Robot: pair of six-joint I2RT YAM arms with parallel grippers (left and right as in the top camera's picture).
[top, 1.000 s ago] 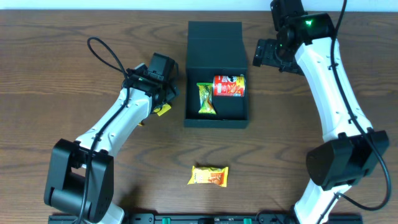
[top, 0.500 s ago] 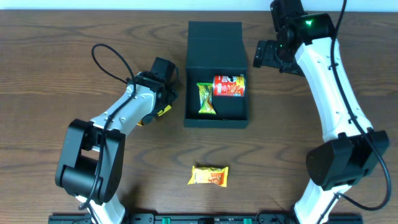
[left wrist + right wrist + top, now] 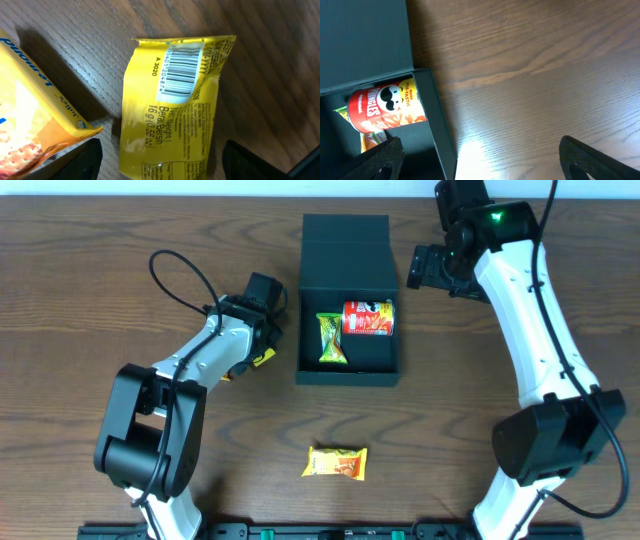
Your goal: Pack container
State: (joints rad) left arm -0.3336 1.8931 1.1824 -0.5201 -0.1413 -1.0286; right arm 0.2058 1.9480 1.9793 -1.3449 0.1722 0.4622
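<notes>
The dark teal container stands open at the table's middle, its flap lid folded back. Inside lie a red Pringles can and a green-yellow packet. My left gripper is open just left of the container, low over a small yellow packet. In the left wrist view that packet lies flat on the wood between my spread fingers. My right gripper is open and empty at the container's right side; its fingers are above the table, with the can in view.
An orange snack packet lies on the table in front of the container. Another orange-yellow packet lies just beside the yellow one, under the left arm. The table is dark wood; its far edge is just behind the lid.
My left arm has shifted slightly right and its elbow has swung, keeping the gripper over the yellow packet. The right arm and the container's contents have not moved.
</notes>
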